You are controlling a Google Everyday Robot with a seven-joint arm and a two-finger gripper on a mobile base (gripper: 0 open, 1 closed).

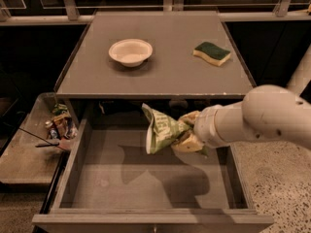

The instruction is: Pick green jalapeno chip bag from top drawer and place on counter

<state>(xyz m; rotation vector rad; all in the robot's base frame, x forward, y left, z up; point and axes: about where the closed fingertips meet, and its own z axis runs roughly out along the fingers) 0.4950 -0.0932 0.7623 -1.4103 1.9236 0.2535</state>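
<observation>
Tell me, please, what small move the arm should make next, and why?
Probably lift a little higher before moving forward. The end effector grips the green jalapeno chip bag above the top drawer, just in front of the counter, and the bag's top seems not yet above the counter's front edge, so it could catch there.

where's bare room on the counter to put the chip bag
The gripper holds the chip bag above the drawer. On the counter, the whole front strip is bare, as is the gap between bowl and sponge. It is crowded only around those two, mid-counter.
</observation>
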